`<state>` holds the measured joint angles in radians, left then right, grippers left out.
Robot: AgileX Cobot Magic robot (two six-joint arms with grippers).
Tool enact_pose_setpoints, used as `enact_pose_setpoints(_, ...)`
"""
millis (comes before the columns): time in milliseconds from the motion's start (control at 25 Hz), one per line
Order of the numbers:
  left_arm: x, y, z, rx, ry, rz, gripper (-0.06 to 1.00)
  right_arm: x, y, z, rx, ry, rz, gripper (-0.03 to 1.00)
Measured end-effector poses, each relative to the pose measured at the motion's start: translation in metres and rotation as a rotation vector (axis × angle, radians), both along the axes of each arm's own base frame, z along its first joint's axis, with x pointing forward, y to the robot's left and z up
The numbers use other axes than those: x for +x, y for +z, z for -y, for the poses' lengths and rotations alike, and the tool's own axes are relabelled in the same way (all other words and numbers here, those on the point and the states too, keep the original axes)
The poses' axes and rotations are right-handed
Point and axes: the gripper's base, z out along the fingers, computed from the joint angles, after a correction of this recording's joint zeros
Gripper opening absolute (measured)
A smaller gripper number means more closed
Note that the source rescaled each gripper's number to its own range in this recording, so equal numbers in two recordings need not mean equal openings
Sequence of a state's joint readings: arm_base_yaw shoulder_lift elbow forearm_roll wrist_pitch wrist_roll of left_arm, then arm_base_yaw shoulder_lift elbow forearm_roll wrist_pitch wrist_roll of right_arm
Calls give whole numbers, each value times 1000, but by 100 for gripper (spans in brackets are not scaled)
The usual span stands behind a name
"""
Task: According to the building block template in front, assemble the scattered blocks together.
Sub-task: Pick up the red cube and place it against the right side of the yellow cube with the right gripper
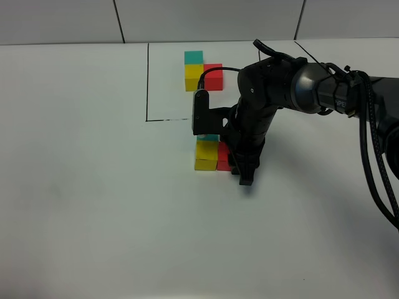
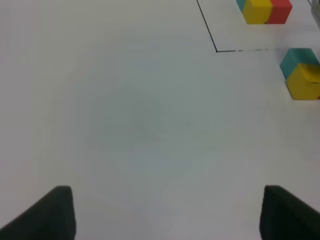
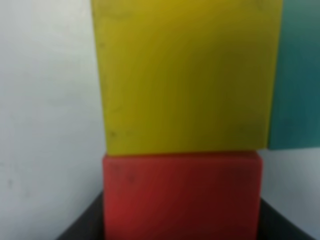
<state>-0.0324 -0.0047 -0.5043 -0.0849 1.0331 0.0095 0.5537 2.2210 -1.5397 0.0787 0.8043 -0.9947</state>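
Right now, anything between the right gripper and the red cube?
Nothing visible. The right gripper is down at the red cube, which sits flush against the yellow cube, teal cube beside that. The wrist view shows red right at the fingers.

one joined template (image 1: 201, 70) — three cubes, three loose cubes — teal (image 1: 207, 137), yellow (image 1: 206, 156), red (image 1: 223, 156)

white table (image 1: 93, 187), grey panelled wall (image 1: 206, 18)
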Motion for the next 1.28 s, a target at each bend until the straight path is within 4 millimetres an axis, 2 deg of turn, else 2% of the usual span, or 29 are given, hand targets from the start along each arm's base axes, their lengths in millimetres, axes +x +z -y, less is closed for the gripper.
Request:
enact_pose_setpoints(640, 0, 0, 0, 0, 0, 0, 98, -1, 0, -1, 14, 3, -10, 0)
enact_pose_setpoints(760, 0, 0, 0, 0, 0, 0, 98, -1, 0, -1, 12, 21, -8, 4)
enact_pose_setpoints(880, 0, 0, 0, 0, 0, 0, 98, 0, 0, -2, 14, 37, -2, 21)
enact_pose_setpoints(1000, 0, 0, 0, 0, 0, 0, 98, 0, 1, -2, 17, 44, -1, 49)
enact_pose_setpoints(1120, 0, 0, 0, 0, 0, 0, 98, 0, 0, -2, 15, 48, -2, 72)
enact_pose_setpoints(1280, 0, 0, 0, 0, 0, 0, 98, -3, 1, -2, -7, 60, -14, 84)
